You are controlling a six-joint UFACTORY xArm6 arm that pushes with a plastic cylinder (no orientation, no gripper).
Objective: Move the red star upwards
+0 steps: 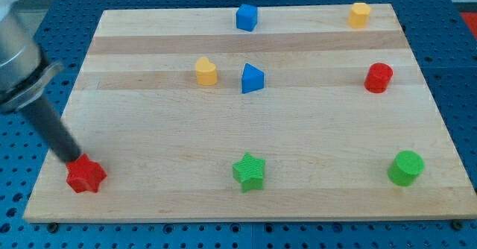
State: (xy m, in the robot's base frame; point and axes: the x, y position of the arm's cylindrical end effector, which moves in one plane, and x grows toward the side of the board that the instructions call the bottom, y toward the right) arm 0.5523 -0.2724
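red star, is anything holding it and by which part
Nothing holds it. My tip only touches the red star at its upper-left edge.

Green star (249,171), green cylinder (405,167), red cylinder (378,77), blue triangle (252,78), blue cube (247,17), two yellow blocks (206,71) (359,14), one a heart, one hexagonal

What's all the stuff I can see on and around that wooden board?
red star: 1, red, bottom left
green star: 1, green, bottom middle
green cylinder: 1, green, bottom right
red cylinder: 1, red, right
blue cube: 1, blue, top middle
blue wedge: 1, blue, centre
yellow blocks: 2, yellow, centre-left and top right
board: 1, pale wood, on blue surface
my tip: 1, dark rod, at the red star's upper left edge
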